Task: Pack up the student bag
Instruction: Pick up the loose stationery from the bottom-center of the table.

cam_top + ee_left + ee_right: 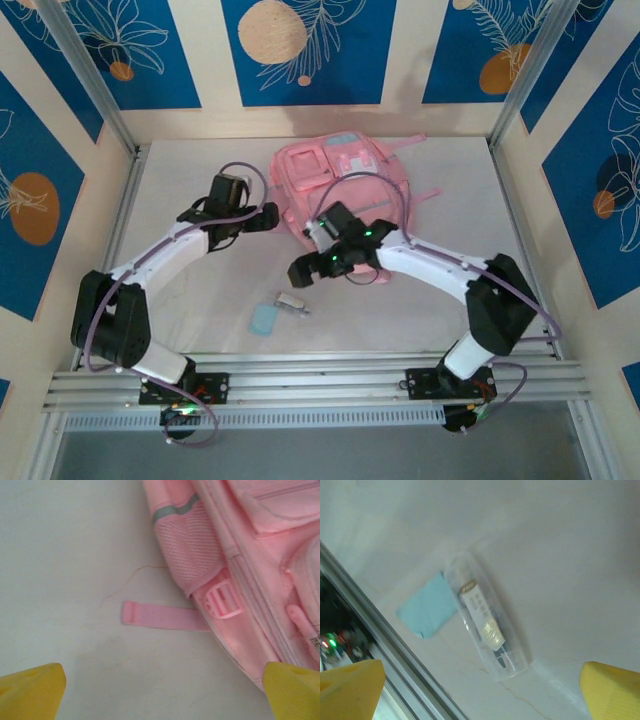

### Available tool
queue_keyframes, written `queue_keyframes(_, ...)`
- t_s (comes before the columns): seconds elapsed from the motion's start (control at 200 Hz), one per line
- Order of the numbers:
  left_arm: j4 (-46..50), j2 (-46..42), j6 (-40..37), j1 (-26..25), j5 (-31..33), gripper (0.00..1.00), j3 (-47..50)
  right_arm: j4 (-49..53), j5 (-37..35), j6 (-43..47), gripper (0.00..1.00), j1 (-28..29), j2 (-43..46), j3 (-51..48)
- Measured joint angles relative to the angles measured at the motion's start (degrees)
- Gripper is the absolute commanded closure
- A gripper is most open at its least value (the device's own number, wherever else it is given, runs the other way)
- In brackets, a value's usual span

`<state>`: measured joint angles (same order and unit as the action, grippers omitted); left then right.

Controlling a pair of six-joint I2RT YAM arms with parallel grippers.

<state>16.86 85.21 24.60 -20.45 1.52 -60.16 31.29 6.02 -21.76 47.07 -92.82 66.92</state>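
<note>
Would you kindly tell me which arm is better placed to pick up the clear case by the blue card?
Likely right: the right gripper hangs open facing the clear case, while the left gripper, also open, faces the student bag.

The student bag (310,170), a large soft pink backpack with front pockets, pale blue-grey trim and a mesh side pocket, lies flat and front-up at the far middle of the white tabletop (200,300), one buckled pink strap (165,616) trailing flat beside it.
</note>
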Motion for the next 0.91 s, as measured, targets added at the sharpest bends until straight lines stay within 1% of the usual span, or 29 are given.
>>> queue_keyframes(0.055,0.04,-0.46,1.16,1.55,-1.27,0.0,0.9,1.01,-1.01,2.12,0.01,2.27,-2.71,1.33)
queue_keyframes(0.18,-0.83,-1.9,5.31,6.75,-6.45,0.0,3.76,2.4,-4.5,6.4,0.0,6.95,-8.22,3.89)
queue_keyframes(0.26,-1.22,-3.1,6.88,8.7,-8.13,0.0,5.95,2.73,-7.32,8.48,0.01,9.03,-10.99,5.4)
queue_keyframes(0.345,-1.4,-4.92,7.48,9.18,-8.59,0.0,8.0,2.86,-10.21,10.6,0.02,10.69,-13.42,6.84)
queue_keyframes(0.43,-1.27,-6.78,7.48,9.18,-8.63,0.0,9.2,2.73,-12.87,12.66,0.07,11.58,-15.8,8.02)
queue_keyframes(0.535,-1.2,-8.7,7.37,9.2,-8.7,0.0,9.79,1.79,-15.63,14.73,0.09,12.33,-18.49,8.74)
queue_keyframes(0.58,-1.18,-9.25,7.15,9.2,-8.79,0.0,9.88,1.36,-16.65,15.65,0.14,12.59,-19.5,8.74)
queue_keyframes(0.615,-1.11,-9.64,6.95,9.33,-8.83,0.0,9.99,1.09,-17.84,16.26,0.21,12.83,-20.06,8.76)
queue_keyframes(0.655,-1.03,-9.97,6.78,9.49,-8.98,0.0,10.12,1.2,-19.21,16.57,0.33,13.0,-20.26,8.9)
queue_keyframes(0.68,-1.03,-10.08,6.71,9.53,-9.05,0.0,10.19,1.01,-19.58,17.22,0.38,13.16,-20.26,8.92)
queue_keyframes(0.775,-1.01,-10.16,6.54,9.75,-10.01,0.0,10.23,0.0,-20.92,17.81,0.52,13.33,-20.57,8.94)
queue_keyframes(0.82,-1.01,-10.16,6.54,9.81,-10.58,0.0,10.23,-0.22,-21.49,17.55,0.56,13.35,-20.59,8.94)
queue_keyframes(0.905,-1.05,-10.14,6.56,9.84,-11.87,0.0,10.23,-1.07,-21.55,17.7,0.57,13.38,-20.5,8.81)
